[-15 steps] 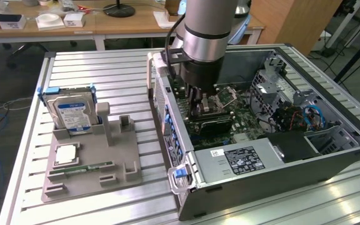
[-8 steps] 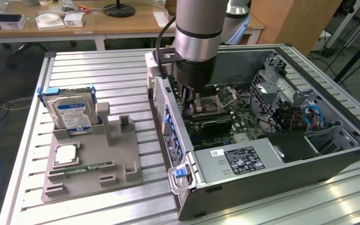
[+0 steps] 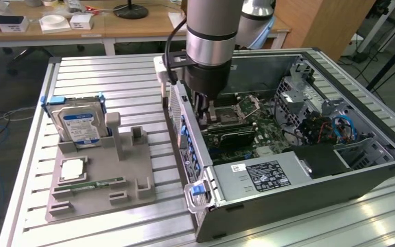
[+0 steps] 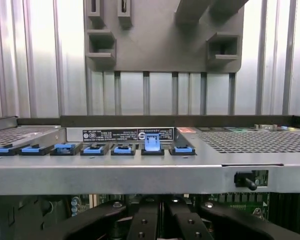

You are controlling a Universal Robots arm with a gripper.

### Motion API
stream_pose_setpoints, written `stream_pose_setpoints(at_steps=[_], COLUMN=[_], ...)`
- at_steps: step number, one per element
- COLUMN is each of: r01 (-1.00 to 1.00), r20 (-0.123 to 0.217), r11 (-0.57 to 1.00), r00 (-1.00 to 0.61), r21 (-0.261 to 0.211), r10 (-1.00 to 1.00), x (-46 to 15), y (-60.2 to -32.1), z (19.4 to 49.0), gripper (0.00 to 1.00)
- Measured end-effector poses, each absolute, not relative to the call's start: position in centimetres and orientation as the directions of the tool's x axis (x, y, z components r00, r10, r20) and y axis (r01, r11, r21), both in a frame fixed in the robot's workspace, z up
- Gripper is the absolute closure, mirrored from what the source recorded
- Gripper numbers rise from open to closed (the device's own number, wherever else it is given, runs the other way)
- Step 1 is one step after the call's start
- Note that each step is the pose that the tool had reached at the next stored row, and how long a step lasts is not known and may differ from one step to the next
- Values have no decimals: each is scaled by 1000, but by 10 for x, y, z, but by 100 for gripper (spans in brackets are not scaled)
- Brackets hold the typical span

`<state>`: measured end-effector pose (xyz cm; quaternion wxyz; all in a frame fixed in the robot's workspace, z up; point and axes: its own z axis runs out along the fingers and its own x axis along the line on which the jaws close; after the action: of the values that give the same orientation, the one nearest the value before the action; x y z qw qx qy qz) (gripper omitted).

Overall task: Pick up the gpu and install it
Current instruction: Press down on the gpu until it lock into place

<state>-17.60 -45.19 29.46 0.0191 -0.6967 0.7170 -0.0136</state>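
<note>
- The arm (image 3: 211, 46) reaches down into the open computer case (image 3: 362, 170), which lies on its side on the slatted metal surface (image 3: 108, 72).
- The tool (image 3: 204, 110) sits low inside the case, just beside the rear wall with its row of blue slot latches (image 4: 95, 148), over the motherboard (image 3: 252, 128).
- In the wrist view the black fingers (image 4: 142, 220) are drawn together; the tool is closed.
- The gpu cannot be made out with certainty: a thin dark edge seems to run down from the tool toward the board in the exterior view, but whether it is the card is unclear. My judgement is that the card is clamped there, at or in its slot.
- The grey parts holder (image 3: 101, 180) on the surface carries the hard drive (image 3: 78, 126), a processor chip (image 3: 72, 170) and a green memory stick (image 3: 91, 185); no flat card stands in it, which fits a gpu already picked up.
- Step in hand, as I judge it: the install stage, lowering or seating the card by the rear wall.
- The next move calls for a straight, square push into the slot, with the bracket end lined up against the rear wall opening and no tilt, since a skewed card could jam or stress the connector.
- One latch (image 4: 152, 142) stands raised above its neighbours, likely marking the bay in use.
</note>
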Motion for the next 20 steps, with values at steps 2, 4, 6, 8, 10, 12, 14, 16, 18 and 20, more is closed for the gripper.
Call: stream_pose_setpoints(at_steps=[2,4,6,8,10,12,14,16,18,20], r01=[-999,-999,-999,-999,-999,-999,-998,-998,-998,-998], r20=[-8,-9,-9,-9,-8,-9,-9,-8,-8,-8], r11=[29,29,29,29,29,29,29,30,31,32], r00=[-29,-29,-29,-29,-29,-29,-29,-30,-30,-32], r21=[-46,-46,-46,-46,-46,-46,-46,-46,-47,-48], r10=[-1000,-1000,-1000,-1000,-1000,-1000,-1000,-1000,-1000,-999], x=[-177,-179,-179,-179,-177,-176,-176,-176,-176,-176], y=[-450,-450,-450,-449,-449,-449,-449,-449,-451,-453], z=[295,294,294,295,295,296,299,303,304,304], gripper=[89,89,89,89,89,89,89,89,89,89])
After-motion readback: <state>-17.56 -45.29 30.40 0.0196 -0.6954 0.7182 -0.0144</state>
